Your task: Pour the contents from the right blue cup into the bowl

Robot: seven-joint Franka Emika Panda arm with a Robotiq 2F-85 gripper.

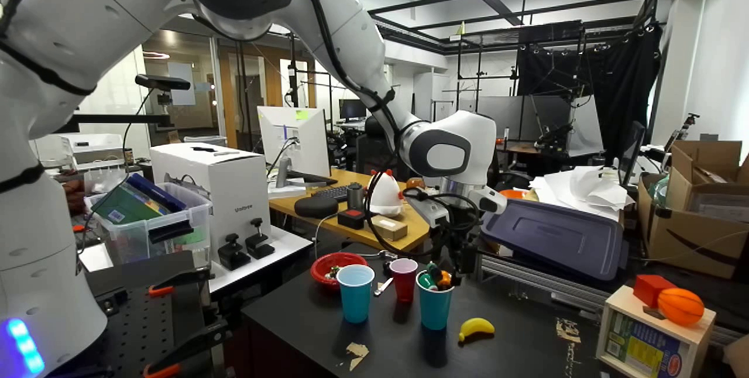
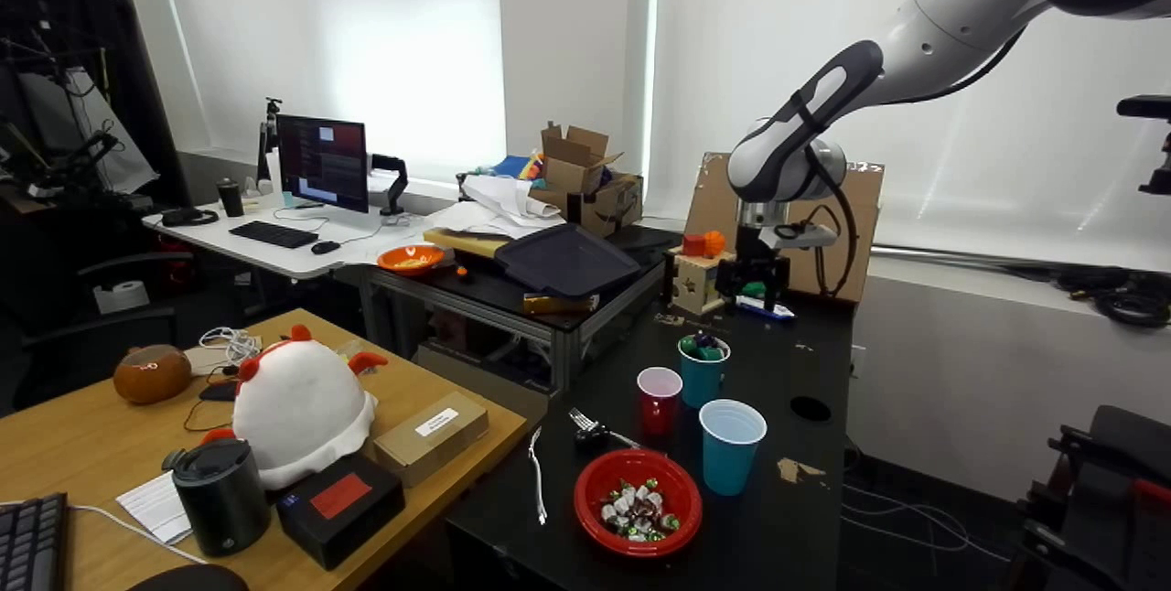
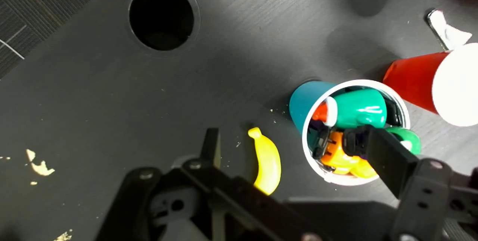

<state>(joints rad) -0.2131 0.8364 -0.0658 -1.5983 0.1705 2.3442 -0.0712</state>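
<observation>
Tight surface (image 3: 112,99): full blue cup (image 1: 435,311) stands between banana (image 3: 269,162) and red cup (image 1: 404,281), end effector (image 3: 289,140) wide, empty and off-centre, so descending here could jam 1 finger (image 3: 390,159) into the toys (image 3: 360,108) and tip it.

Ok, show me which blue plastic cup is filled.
The blue plastic cup beside the curved yellow banana: green and orange objects fill it; the other blue cup shows only its pale inside.
</observation>
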